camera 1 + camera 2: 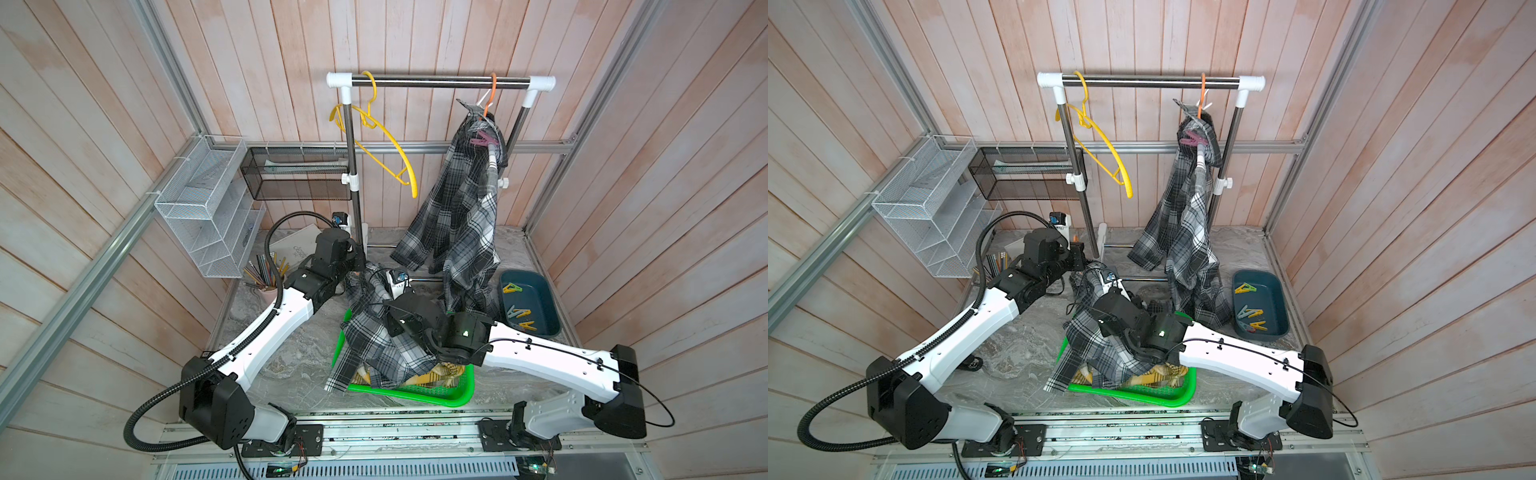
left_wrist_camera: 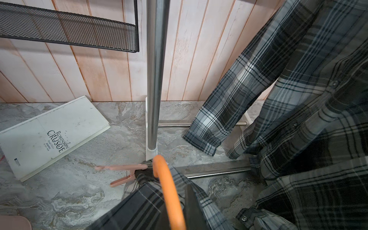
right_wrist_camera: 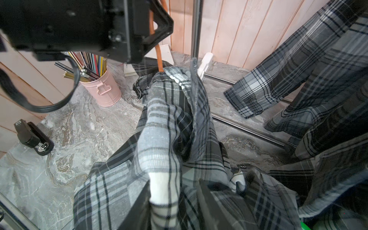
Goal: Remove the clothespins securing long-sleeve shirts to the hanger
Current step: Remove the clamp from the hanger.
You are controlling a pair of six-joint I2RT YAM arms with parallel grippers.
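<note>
far centre: steel clothes rail (image 1: 440, 81) | rail left: yellow plastic hanger (image 1: 386, 135) | rail right: grey checked shirt (image 1: 461, 208), mauve-pink clothespin (image 1: 484, 140) on its shoulder | table right: dark teal plastic tub (image 1: 540, 291) holding small plastic clothespins (image 1: 517, 312) | near centre: green plastic basket (image 1: 436, 397), second grey checked shirt (image 1: 370, 345) on orange plastic hanger (image 2: 169, 189) draped over it

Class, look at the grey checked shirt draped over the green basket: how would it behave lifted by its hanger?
Probably floppy: the grey checked shirt sags in folds over the green basket. Lifted by the orange hanger, it would likely trail and swing; the pink clothespin may stop slipping.
</note>
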